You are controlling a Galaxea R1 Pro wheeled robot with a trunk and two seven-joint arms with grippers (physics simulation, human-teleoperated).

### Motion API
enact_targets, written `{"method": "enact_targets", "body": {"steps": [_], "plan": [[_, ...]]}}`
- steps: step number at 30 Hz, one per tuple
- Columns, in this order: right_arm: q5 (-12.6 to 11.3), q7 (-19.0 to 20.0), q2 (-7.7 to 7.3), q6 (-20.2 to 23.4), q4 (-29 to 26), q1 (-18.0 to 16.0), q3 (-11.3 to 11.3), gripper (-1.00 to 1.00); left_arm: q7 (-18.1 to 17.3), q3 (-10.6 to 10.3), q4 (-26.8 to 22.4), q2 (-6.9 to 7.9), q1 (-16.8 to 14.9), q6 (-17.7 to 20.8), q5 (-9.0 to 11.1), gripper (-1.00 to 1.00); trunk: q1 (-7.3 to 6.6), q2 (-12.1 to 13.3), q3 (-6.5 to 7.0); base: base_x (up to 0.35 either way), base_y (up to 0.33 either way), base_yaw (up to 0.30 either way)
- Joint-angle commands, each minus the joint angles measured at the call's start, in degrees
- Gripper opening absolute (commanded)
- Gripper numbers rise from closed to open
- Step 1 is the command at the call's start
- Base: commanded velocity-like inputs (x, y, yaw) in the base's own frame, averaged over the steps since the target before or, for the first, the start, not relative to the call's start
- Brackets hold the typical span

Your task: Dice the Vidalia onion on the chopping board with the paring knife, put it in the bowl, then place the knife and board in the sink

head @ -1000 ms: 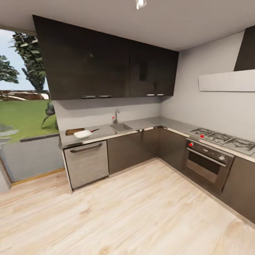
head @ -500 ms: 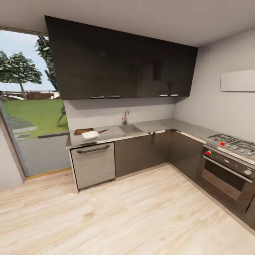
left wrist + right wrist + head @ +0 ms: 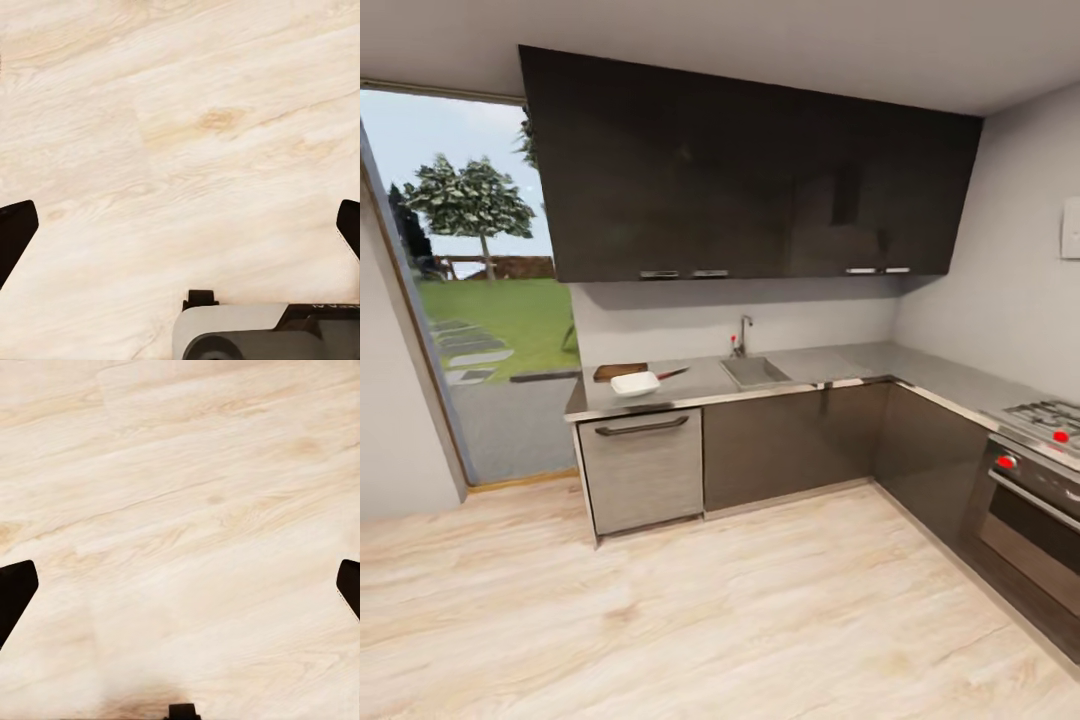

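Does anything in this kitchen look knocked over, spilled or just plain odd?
Nothing stands out. The bowl, chopping board and paring knife sit close together on the countertop beside the sink. No spill shows there or on the wooden floor. From this far, finer detail can't be judged.

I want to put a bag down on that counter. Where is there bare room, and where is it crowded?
Bare countertop runs from the sink to the corner, then on toward the hob. The window end is crowded: bowl, chopping board and paring knife sit close together.
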Motion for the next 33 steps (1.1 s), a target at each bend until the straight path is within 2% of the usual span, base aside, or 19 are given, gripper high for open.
{"method": "enact_targets", "body": {"steps": [1, 28, 33], "plan": [[-0.01, -0.15, 0.01, -0.18, 0.05, -0.01, 0.00, 1.00, 0.01, 0.05, -0.02, 0.00, 0.01, -0.12, -0.02, 1.00, 0.04, -0.02, -0.01, 0.241, -0.235, 0.245], [-0.01, -0.14, 0.02, -0.18, 0.10, -0.01, 0.00, 1.00, 0.01, 0.05, -0.03, -0.02, 0.00, -0.12, -0.01, 1.00, 0.04, -0.02, -0.34, 0.240, -0.239, 0.245], [-0.01, -0.15, 0.02, -0.18, 0.08, -0.01, 0.00, 1.00, 0.01, 0.05, -0.02, 0.01, 0.00, -0.12, -0.01, 1.00, 0.04, -0.02, -0.50, 0.111, -0.088, 0.245]]}}
